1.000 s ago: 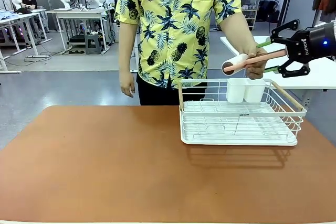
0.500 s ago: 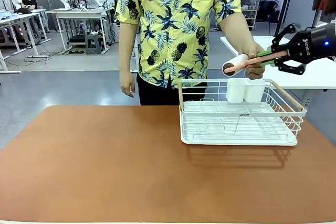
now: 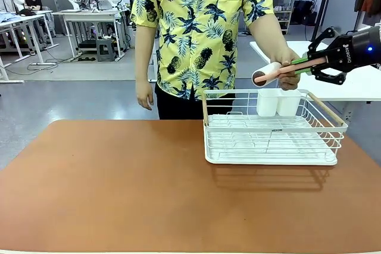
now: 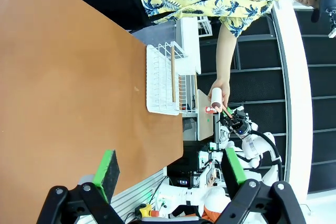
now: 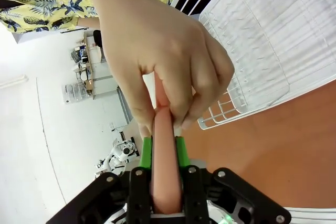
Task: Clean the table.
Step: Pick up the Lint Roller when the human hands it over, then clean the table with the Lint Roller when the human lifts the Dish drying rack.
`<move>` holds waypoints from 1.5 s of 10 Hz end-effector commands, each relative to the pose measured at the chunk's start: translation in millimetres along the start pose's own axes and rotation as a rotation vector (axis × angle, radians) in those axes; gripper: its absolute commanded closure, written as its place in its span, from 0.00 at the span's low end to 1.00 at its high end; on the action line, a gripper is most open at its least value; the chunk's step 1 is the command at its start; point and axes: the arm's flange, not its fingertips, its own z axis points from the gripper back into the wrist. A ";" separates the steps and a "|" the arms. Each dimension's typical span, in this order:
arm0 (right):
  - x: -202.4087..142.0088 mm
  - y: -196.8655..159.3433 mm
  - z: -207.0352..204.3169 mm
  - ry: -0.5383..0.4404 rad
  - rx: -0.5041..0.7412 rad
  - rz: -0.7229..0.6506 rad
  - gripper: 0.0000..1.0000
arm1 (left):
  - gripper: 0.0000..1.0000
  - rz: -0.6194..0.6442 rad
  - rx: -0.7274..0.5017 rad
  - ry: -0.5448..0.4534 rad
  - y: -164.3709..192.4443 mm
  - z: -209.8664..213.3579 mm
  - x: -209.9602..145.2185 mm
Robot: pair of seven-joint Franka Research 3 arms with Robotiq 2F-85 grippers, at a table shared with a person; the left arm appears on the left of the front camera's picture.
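Note:
The reddish-brown table (image 3: 119,188) fills the foreground. Above its far right, a person's hand (image 3: 290,69) holds a roller (image 3: 268,72) with a pink handle and a white head. My right gripper (image 3: 303,65) is shut on the free end of that handle. In the right wrist view the green pads (image 5: 146,148) press the pink handle (image 5: 164,129) from both sides, and the person's fingers (image 5: 163,56) wrap it just beyond. My left gripper (image 4: 169,167) hangs open and empty above the table's near edge (image 4: 68,87).
A white wire dish rack (image 3: 271,147) with wooden handles sits on the table's far right, two white cups (image 3: 278,102) at its back. The person stands at the far edge behind it. A white-topped table (image 3: 357,87) lies behind my right gripper.
My right gripper's fingers, spread around the pink handle a second ago, have closed on it. The person's hand and the roller have stayed in place.

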 end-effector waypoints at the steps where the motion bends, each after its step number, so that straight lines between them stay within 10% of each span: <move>1: -0.5 0.4 0.0 0.002 0.001 0.001 1.00 | 0.00 -0.014 -0.026 -0.005 0.4 2.7 1.1; 15: -0.5 0.4 0.0 0.002 0.001 0.001 1.00 | 0.00 -0.014 -0.026 -0.005 0.4 2.7 1.1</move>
